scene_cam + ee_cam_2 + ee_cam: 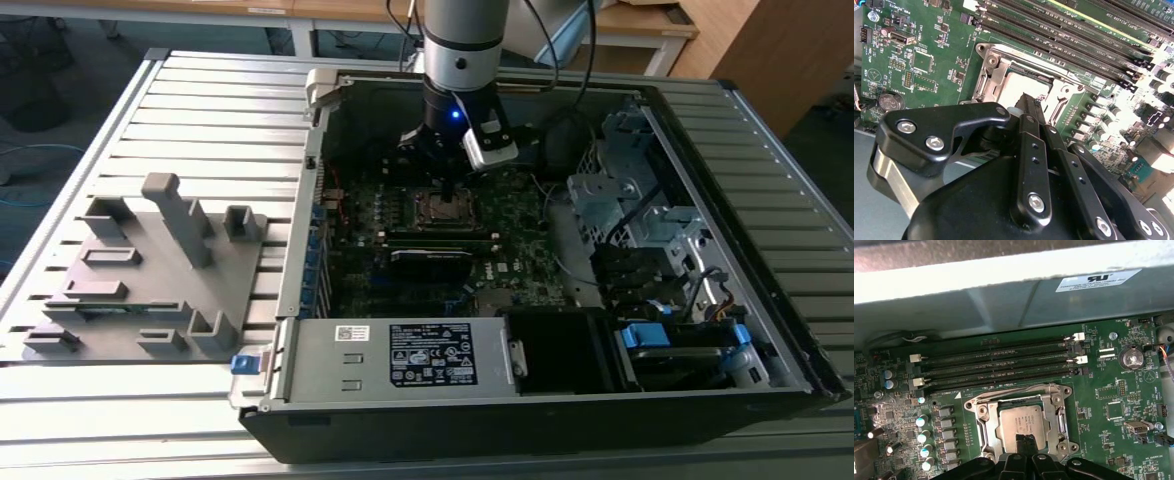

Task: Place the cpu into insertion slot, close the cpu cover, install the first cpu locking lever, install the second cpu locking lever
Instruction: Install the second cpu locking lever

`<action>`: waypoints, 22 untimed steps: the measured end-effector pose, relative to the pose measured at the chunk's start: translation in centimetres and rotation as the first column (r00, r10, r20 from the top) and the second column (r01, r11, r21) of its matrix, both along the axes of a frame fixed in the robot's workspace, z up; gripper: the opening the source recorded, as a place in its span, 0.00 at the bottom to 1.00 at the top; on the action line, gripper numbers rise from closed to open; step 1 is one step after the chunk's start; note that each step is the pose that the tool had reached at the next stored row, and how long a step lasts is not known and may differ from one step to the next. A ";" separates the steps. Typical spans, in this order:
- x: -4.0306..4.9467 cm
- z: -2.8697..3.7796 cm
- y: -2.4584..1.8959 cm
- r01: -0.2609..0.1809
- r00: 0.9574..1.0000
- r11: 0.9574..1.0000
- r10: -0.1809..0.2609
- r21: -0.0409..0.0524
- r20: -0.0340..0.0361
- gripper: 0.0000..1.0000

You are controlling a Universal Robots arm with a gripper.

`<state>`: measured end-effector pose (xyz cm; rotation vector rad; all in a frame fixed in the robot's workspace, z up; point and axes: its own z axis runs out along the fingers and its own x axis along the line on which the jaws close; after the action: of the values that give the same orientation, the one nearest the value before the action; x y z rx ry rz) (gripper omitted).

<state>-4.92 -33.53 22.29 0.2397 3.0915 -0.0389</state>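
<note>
One cpu (1021,420) is lying in the one insertion slot (985,426), under the closed cpu cover (1055,416). The end effector (1025,441), fingers pressed together and gripping nothing, is touching the cpu.

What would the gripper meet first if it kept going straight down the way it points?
Most likely the cpu: the gripper, fingertips together, points at the chip's near edge, seated in the slot with the cover down around it. Whether the tips already touch is unclear.
</note>
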 end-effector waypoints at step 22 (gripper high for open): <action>0.00 0.77 0.00 0.000 1.000 1.000 0.000 0.000 0.000 0.10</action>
<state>-4.92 -33.53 23.06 0.2397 3.0916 -0.0389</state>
